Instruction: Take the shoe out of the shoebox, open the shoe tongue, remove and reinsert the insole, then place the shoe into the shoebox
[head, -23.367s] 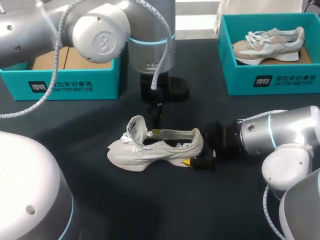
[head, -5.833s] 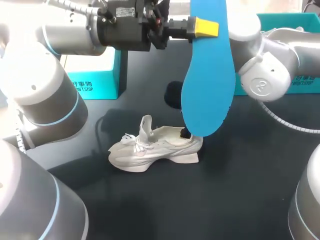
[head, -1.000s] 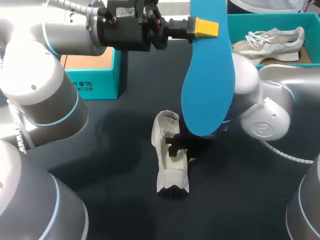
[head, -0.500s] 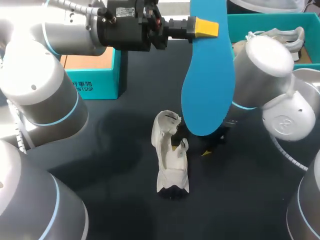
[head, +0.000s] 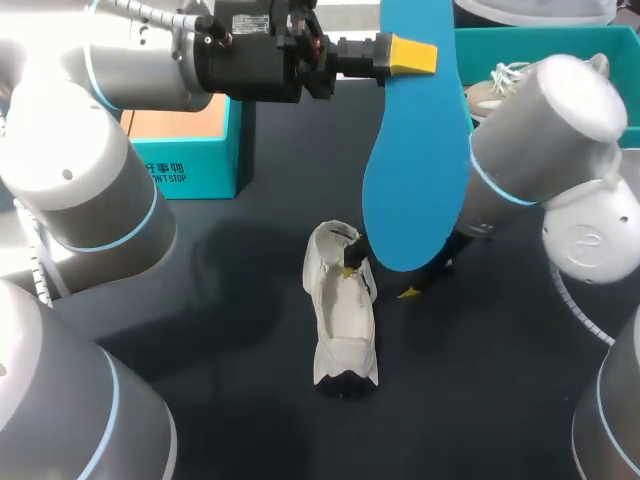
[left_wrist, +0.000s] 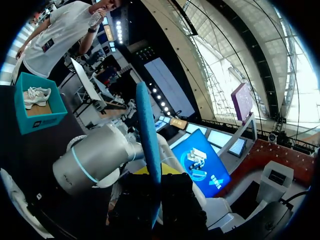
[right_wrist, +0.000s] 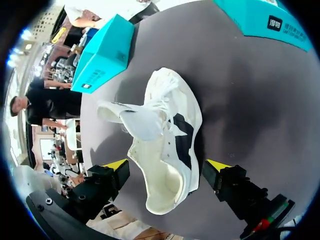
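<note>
The white shoe (head: 342, 315) lies on the dark table (head: 250, 400), heel end toward my right gripper (head: 378, 281), tongue pulled up. That gripper is open, its yellow tips on either side of the heel opening, apart from the shoe (right_wrist: 162, 145); in the right wrist view the gripper (right_wrist: 167, 166) straddles the heel. High above the table, my left gripper (head: 405, 55) is shut on the middle part of the blue insole (head: 415, 150), which hangs down and hides part of the right arm. The left wrist view shows the insole (left_wrist: 148, 130) edge-on in that gripper (left_wrist: 152, 172).
A teal shoebox (head: 190, 160) stands at the back left. Another teal shoebox (head: 480, 40) at the back right holds a second white shoe (head: 490, 85), mostly hidden by my right arm. Both boxes show in the right wrist view (right_wrist: 102, 55) (right_wrist: 265, 20).
My right gripper has opened a little wider, the arm rising. The shoe has been turned. The left arm with the insole has risen.
</note>
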